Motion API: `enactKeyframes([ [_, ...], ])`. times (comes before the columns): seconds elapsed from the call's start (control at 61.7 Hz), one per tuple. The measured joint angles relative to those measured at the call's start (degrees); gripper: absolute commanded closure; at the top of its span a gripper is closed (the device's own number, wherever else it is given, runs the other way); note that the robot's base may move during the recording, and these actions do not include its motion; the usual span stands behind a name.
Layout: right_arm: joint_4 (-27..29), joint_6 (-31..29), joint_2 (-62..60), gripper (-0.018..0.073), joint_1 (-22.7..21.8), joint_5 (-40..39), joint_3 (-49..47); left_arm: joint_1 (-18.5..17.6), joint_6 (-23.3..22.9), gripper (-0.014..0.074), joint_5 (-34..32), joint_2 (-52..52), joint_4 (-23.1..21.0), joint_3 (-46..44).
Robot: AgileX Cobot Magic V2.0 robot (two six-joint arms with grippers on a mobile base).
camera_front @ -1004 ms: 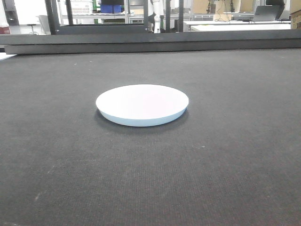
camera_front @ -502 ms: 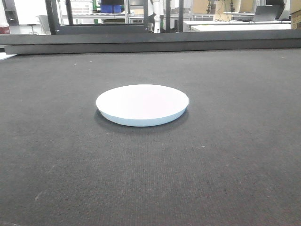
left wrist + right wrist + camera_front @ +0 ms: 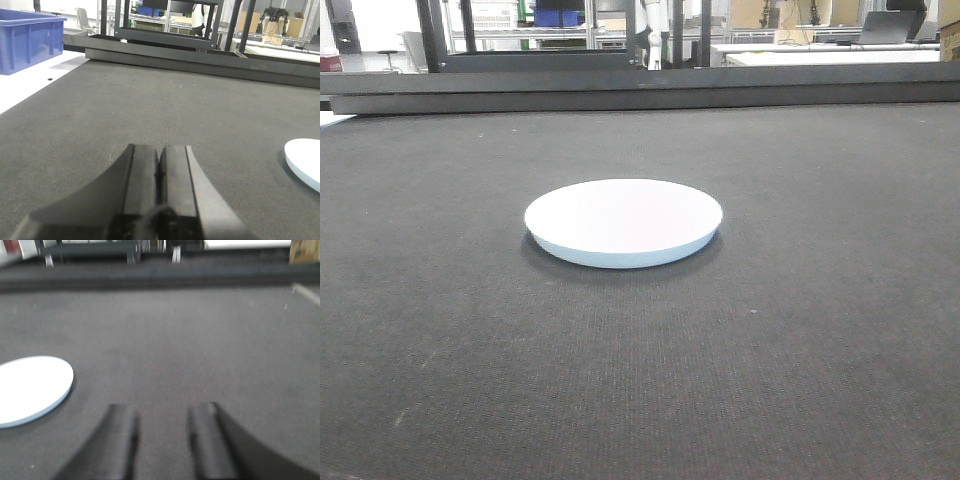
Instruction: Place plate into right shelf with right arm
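Front view: white plate [image 3: 623, 222] lies flat mid dark tabletop [image 3: 820, 320], nothing touching it. Left wrist view: left gripper [image 3: 159, 150] pads pressed together, nothing btwn, well above tabletop; plate's edge at far right, well apart; blue bin [image 3: 27, 40] upper left. Right wrist view (blurry): right gripper [image 3: 162, 410] spread, empty; plate ahead-left, not touching.
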Motion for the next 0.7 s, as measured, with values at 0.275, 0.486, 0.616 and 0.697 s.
enactKeyframes([
  [0.275, 0.0, 0.0, 24.9, 0.0054, 0.9, 7.2, -16.5, 0.0, 0.0, 0.0643, 0.0, 0.0, 0.0, 0.0],
  [0.486, -2.3, 1.8, 46.9, 0.0054, 9.5, 12.4, -34.5, 0.0, 0.0, 0.0643, 0.0, 0.0, 0.0, 0.0],
  [0.616, -5.5, 6.9, 58.8, 0.0054, 13.7, 16.0, -43.8, 0.0, 0.0, 0.0643, 0.0, 0.0, 0.0, 0.0],
  [0.697, -8.5, 10.7, 66.6, 0.0054, 16.1, 18.6, -50.7, 0.0, 0.0, 0.0643, 0.0, 0.0, 0.0, 0.0],
])
